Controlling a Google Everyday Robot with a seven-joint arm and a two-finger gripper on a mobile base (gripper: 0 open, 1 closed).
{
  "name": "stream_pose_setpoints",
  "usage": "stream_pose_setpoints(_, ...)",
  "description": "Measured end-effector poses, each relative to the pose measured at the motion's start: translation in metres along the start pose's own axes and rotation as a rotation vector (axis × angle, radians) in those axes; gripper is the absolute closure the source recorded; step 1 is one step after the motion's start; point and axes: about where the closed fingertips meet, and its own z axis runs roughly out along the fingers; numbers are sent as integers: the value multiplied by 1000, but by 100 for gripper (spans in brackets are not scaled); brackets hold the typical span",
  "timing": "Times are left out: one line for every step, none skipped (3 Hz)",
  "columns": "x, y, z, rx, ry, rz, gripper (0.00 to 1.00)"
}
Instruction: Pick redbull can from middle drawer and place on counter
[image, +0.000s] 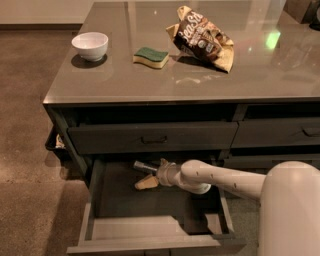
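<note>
Redbull can (144, 166) lies on its side near the back of the open middle drawer (130, 227), its long axis roughly left-right, the free end pointing left and slightly back. End effector (154, 173) sits inside the drawer at the can's right end, spread wide.

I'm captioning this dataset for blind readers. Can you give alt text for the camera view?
A robot arm reaches into the open middle drawer, its gripper at the redbull can lying near the back. On the counter above sit a white bowl, a sponge and a chip bag.
</note>
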Motion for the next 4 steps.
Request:
stream_pose_setpoints(5, 0, 9, 23, 25, 8, 0)
stream_pose_setpoints(15, 0, 18, 34, 49, 25, 4)
stream_pose_setpoints(26, 3, 28, 28, 74, 51, 23)
stream_pose_setpoints(36, 9, 32, 36, 89, 88, 46)
